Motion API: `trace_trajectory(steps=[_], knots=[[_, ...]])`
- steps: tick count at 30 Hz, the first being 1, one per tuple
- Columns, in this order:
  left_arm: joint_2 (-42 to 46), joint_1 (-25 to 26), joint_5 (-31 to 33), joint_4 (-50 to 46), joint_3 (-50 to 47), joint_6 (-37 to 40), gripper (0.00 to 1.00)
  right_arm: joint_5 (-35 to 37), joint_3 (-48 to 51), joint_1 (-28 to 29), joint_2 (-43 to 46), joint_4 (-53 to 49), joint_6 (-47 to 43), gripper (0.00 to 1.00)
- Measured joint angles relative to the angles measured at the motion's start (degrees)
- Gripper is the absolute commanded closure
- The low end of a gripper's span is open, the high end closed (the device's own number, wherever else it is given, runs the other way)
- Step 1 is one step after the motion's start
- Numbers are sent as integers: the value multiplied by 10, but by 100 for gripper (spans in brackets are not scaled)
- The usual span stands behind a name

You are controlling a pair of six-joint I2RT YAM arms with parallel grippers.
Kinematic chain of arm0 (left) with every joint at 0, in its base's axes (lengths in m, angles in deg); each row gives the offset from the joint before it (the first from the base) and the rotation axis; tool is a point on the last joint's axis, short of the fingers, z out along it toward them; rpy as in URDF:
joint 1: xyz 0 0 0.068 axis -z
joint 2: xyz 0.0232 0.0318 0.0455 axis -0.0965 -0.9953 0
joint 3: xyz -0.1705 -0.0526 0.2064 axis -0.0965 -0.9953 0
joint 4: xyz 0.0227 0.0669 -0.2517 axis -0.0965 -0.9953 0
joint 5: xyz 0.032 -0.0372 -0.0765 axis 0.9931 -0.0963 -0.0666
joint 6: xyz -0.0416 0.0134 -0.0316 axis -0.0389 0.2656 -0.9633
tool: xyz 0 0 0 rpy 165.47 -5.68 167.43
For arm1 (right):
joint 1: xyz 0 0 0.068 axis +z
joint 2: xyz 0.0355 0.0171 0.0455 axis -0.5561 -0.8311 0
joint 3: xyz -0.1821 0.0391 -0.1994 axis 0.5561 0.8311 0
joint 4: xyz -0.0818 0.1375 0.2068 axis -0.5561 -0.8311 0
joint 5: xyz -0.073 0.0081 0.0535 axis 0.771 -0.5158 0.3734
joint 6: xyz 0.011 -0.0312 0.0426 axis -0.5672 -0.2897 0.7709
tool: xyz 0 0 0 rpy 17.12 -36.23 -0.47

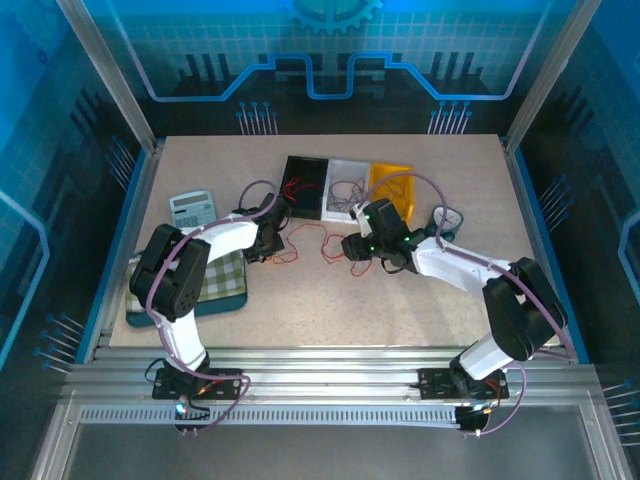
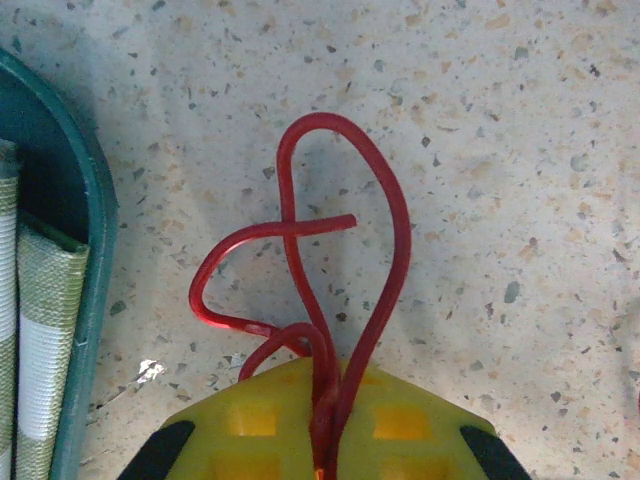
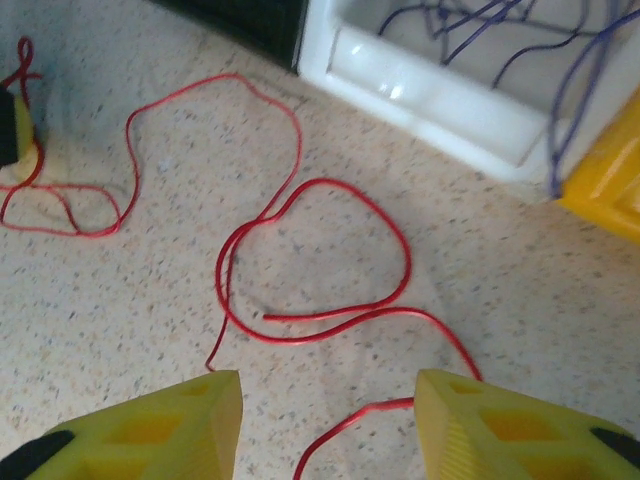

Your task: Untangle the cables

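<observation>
Two grippers low over the speckled table (image 1: 420, 300), near its middle, facing each other and well apart.

Left gripper (image 1: 272, 243): locate just right of the teal tray (image 2: 100, 260) holding the green checked cloth (image 2: 40, 340). Left fingers (image 2: 250, 430) pressed together, clamped on the red cable (image 2: 400, 240) at the tips. Trace the cable forward from the grip: one tall narrow loop flat on the table, crossed by a short free end pointing right, plus a smaller curl on the side toward the teal tray, near its rim but not touching.

Right gripper (image 1: 352, 250): locate near the white tray (image 3: 430, 100), on its near side. Right fingers (image 3: 190, 425) spread wide apart, clamped on nothing. Note the red loops (image 3: 405, 265) lying on the table ahead of the tips: one rounded loop with a free end near its lower edge, and one strand running back between the spread fingers. Follow a thinner red run leftward across the table to the left gripper. Whether one red cable or several: cannot tell.

Row of three trays at the far side of the table, side by side: black tray (image 1: 312, 165), white tray, yellow tray (image 3: 610, 190). Purple wires (image 3: 470, 25) tangled inside the white tray, one strand draped over its near wall beside the yellow tray. Thin red wire (image 1: 294, 190) inside the black tray in the top view. Calculator (image 1: 192, 208) at far left, well apart from all cables.
</observation>
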Motion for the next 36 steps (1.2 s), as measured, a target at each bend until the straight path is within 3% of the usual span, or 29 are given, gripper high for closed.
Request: trace_trajectory(steps=[8, 20, 33, 36], knots=[[-2, 0, 0, 0, 2, 0, 100, -63, -37, -24, -94, -60, -8, 53], [-2, 0, 0, 0, 2, 0, 100, -113, -137, -59, -167, -117, 10, 47], [-2, 0, 0, 0, 2, 0, 100, -28, -253, -20, -252, -224, 18, 51], [-2, 0, 0, 0, 2, 0, 100, -14, -268, -12, -266, -240, 18, 56]])
